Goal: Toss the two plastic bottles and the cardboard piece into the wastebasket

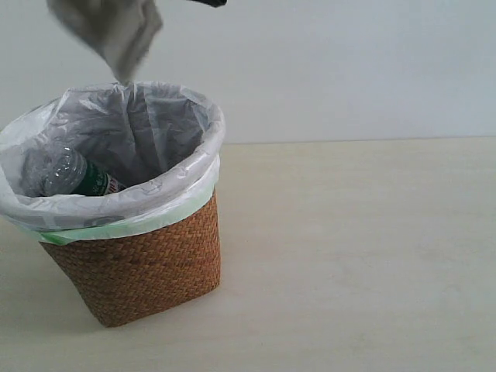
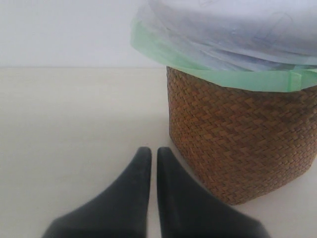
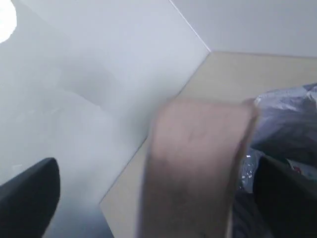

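Note:
The wicker wastebasket [image 1: 147, 263] with its white-and-green bag stands at the left of the table. Inside lies a clear bottle with a green-and-white label [image 1: 81, 177]; a bit of red shows beside it, and I cannot tell whether that is the second bottle. The beige cardboard piece [image 1: 108, 29] is in the air just above the basket's rim, blurred. In the right wrist view the cardboard piece [image 3: 198, 168] hangs between the widely spread fingers of my open right gripper [image 3: 158, 163]. My left gripper [image 2: 150, 151] is shut and empty, low over the table beside the wastebasket [image 2: 237, 144].
Pale bare tabletop [image 1: 356, 256] stretches to the right of the basket, with a white wall behind. A dark edge of the right arm [image 1: 209, 2] shows at the top of the exterior view.

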Controlling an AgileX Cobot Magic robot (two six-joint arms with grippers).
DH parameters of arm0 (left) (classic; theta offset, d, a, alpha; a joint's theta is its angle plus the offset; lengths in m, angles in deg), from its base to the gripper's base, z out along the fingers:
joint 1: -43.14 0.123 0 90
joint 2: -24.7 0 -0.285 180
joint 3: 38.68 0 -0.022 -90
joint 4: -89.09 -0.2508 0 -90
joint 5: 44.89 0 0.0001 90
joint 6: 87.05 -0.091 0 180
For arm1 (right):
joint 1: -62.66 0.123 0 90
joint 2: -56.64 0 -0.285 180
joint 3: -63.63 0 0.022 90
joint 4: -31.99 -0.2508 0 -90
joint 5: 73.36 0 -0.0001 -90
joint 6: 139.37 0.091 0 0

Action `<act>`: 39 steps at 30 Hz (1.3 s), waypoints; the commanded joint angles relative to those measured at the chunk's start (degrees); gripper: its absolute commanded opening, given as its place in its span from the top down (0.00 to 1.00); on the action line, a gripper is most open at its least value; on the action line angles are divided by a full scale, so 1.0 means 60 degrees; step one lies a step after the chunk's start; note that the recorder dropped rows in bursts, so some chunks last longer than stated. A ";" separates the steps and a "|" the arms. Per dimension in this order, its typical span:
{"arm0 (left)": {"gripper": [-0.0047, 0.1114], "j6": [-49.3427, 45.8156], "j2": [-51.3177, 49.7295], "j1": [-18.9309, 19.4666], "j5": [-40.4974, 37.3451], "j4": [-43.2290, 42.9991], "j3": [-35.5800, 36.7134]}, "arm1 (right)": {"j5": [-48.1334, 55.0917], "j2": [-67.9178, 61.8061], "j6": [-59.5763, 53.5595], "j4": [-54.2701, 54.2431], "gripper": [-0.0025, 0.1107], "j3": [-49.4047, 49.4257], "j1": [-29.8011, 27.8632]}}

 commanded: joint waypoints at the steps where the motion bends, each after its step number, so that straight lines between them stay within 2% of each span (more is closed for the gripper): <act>1: 0.93 -0.0024 0.0037 -0.0082 0.0047 0.0024 0.0035 | 0.0169 -0.0191 0.0646 0.0597 0.16 -0.0050 0.0038; 12: 0.93 -0.0024 0.0037 -0.0082 0.0047 0.0024 0.0035 | 0.1044 -0.0210 0.0711 0.0893 0.16 -0.0050 0.0038; 14: 0.93 -0.0024 0.0037 -0.0082 0.0047 0.0024 0.0035 | 0.1068 -0.0191 0.0711 0.0893 0.22 -0.0050 0.0038; 16: 0.93 -0.0024 0.0037 -0.0082 0.0047 0.0024 0.0035 | 0.1068 -0.0140 0.0711 0.0913 0.34 -0.0050 0.0038; 18: 0.93 -0.0024 0.0037 -0.0082 0.0047 0.0024 0.0035 | 0.1276 0.0060 0.0582 0.1481 0.80 -0.0050 0.0038; 19: 0.93 -0.0024 0.0037 -0.0082 0.0047 0.0024 0.0035 | 0.1385 0.0130 0.0505 0.1806 0.94 -0.0050 0.0038; 20: 0.93 -0.0024 0.0037 -0.0082 0.0047 0.0024 0.0035 | 0.1602 0.0225 0.0509 0.2517 0.98 -0.0050 0.0038; 22: 0.93 -0.0024 0.0037 -0.0082 0.0047 0.0024 0.0035 | 0.2228 0.0362 0.0848 0.4158 0.98 -0.0026 0.0038; 26: 0.93 -0.0024 0.0037 -0.0082 0.0047 0.0024 0.0035 | 0.3655 0.0810 0.3039 0.8561 0.98 -0.0023 0.0038; 28: 0.93 -0.0024 0.0037 -0.0082 0.0047 0.0024 0.0035 | 0.3960 0.1051 0.3290 0.9592 0.98 0.0119 0.0038; 31: 0.93 -0.0024 0.0037 -0.0082 0.0047 0.0024 0.0035 | 0.3999 0.2019 0.4962 1.2581 0.98 0.1790 0.0038; 34: 0.93 -0.0024 0.0037 -0.0082 0.0047 0.0024 0.0035 | 0.2420 0.3510 0.6180 1.4161 0.98 0.4678 0.0038; 39: 0.93 -0.0024 0.0037 -0.0082 0.0047 0.0024 0.0035 | 0.0278 0.5355 0.7177 1.4636 0.98 0.7145 0.0038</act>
